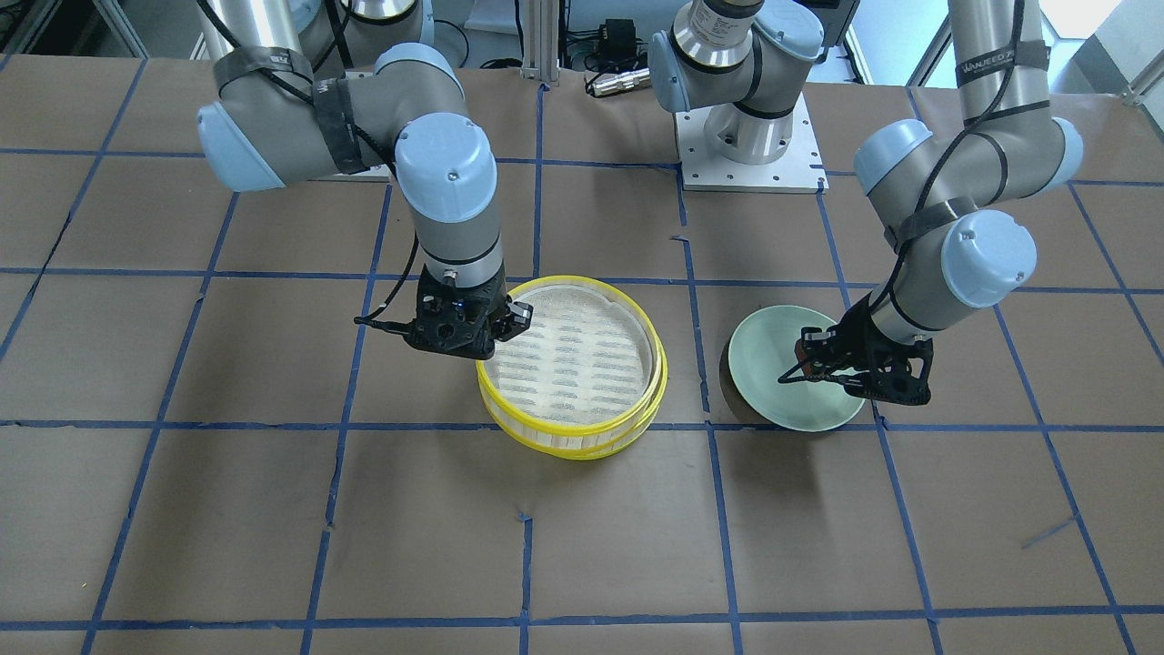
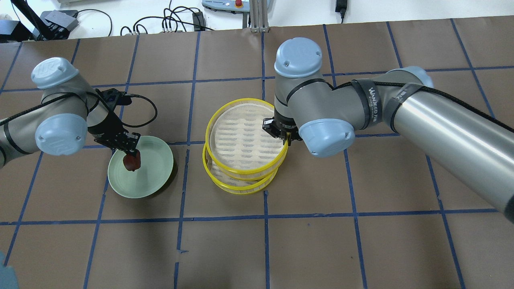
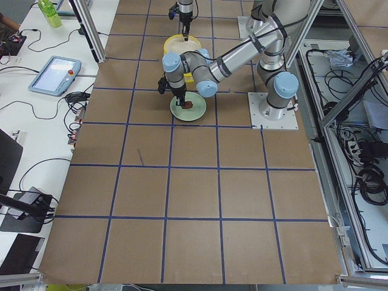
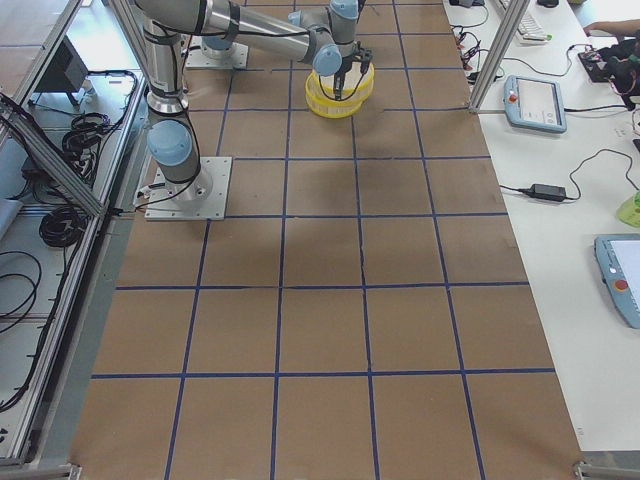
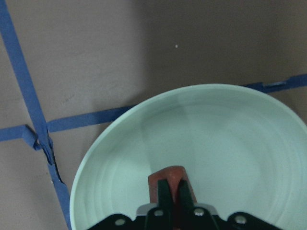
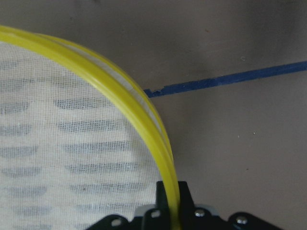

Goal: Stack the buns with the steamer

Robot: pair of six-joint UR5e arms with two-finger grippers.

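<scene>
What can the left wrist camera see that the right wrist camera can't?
Only the left wrist view shows the pale green round plate and the small dark reddish-brown bun, which the left gripper holds in its shut jaws. Only the right wrist view shows the round yellow-rimmed steamer tray with white mesh; the right gripper pinches its rim in its jaws. Both show the brown paper-covered table, blue tape lines, and black jaws at the bottom edge.
</scene>
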